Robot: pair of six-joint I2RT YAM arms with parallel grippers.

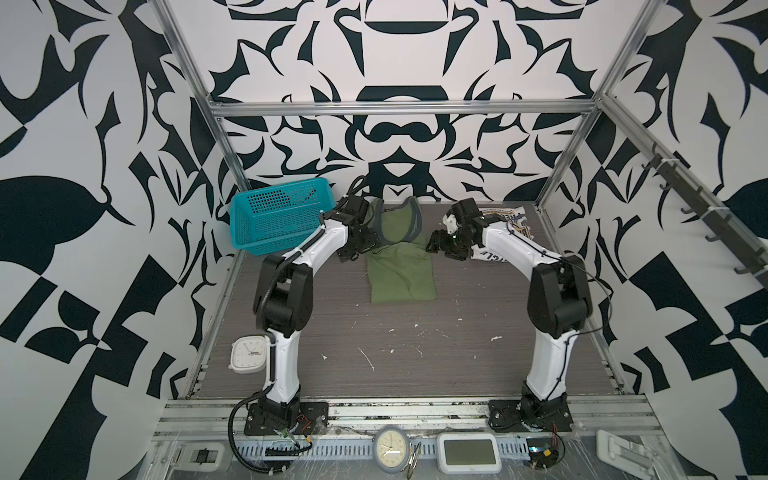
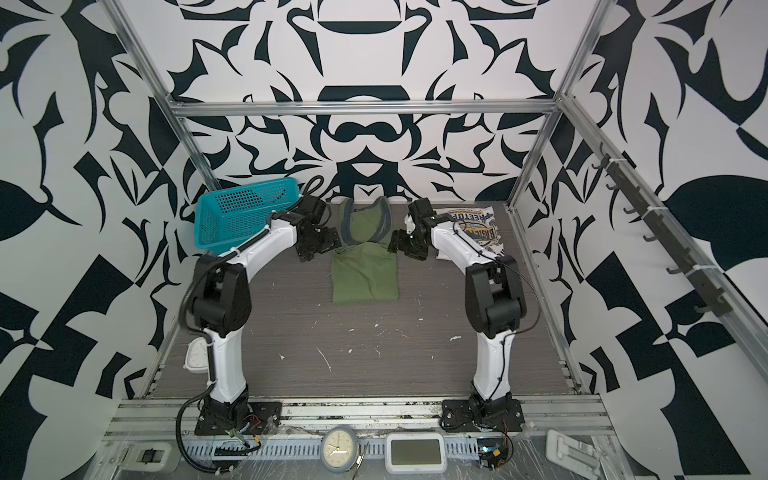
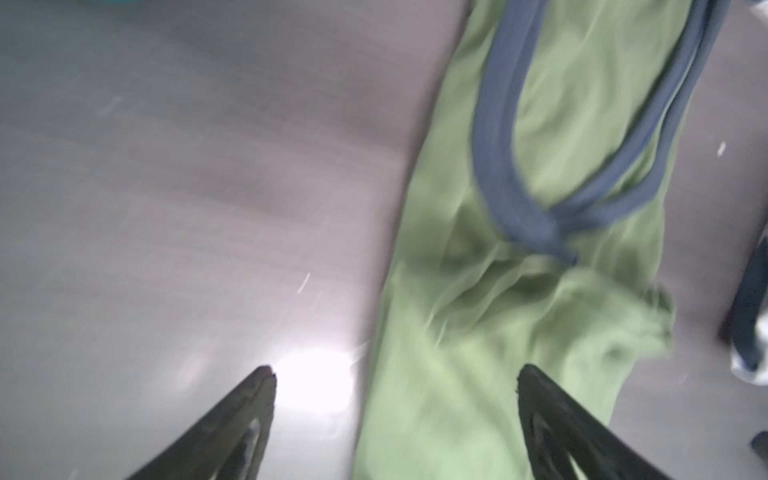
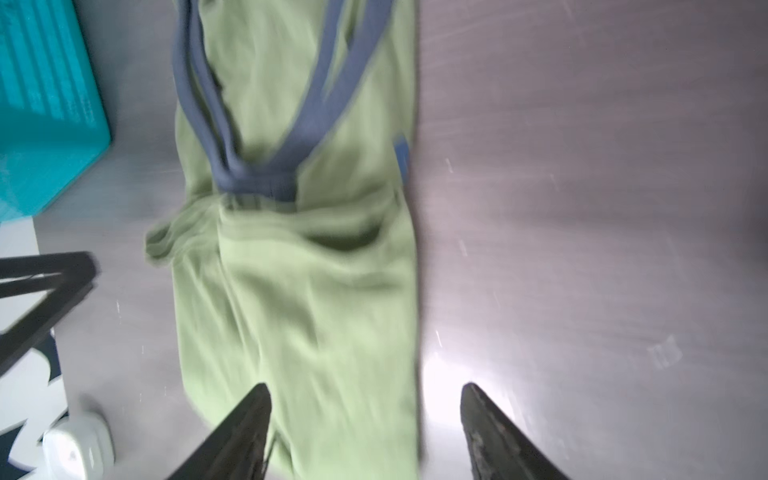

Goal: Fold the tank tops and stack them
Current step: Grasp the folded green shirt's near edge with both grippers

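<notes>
Currently the green top [image 1: 401, 270] lies mid-table, folded narrow, hem nearest. Left gripper [image 3: 395, 374] and right gripper [image 4: 365, 390] flank it — jaws spread, empty. Risk: pinching a single layer would pull the fold open. White top [image 2: 478, 218] lies folded far right by the right arm — a sweep could drag it.

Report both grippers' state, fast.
Left gripper: open, holding nothing.
Right gripper: open, holding nothing.
</notes>
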